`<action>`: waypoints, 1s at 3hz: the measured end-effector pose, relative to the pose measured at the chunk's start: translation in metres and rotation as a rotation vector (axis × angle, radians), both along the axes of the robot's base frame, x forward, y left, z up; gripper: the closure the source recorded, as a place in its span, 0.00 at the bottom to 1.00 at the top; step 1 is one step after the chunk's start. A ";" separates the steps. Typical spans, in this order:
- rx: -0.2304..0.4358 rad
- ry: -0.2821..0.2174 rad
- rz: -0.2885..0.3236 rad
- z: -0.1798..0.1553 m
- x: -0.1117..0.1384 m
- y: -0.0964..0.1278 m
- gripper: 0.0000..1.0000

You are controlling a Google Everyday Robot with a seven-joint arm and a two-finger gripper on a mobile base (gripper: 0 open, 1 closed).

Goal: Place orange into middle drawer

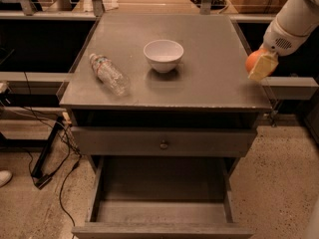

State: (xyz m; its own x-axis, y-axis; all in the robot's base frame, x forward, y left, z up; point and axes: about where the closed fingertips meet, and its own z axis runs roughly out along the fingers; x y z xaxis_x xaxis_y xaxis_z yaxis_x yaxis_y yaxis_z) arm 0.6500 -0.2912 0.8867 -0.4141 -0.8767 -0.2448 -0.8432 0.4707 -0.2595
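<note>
Up at the right edge of the worktop [209,83], the end effector [259,66] grips the orange [252,61], well above the open middle drawer [159,185].

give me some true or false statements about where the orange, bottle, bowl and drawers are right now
1. The end effector holds the orange at the right edge of the cabinet top. True.
2. The orange lies in the open drawer. False: that drawer is bare.
3. The bottle stands upright. False: it lies on its side.
4. The bowl sits between bottle and orange. True.
5. The knobbed drawer is pulled out. False: it is shut.
</note>
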 end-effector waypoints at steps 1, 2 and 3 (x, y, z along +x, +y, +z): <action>-0.004 -0.010 0.001 0.004 0.007 0.004 1.00; -0.013 -0.026 0.009 0.017 -0.016 0.001 1.00; -0.013 -0.006 0.012 0.022 -0.062 -0.001 1.00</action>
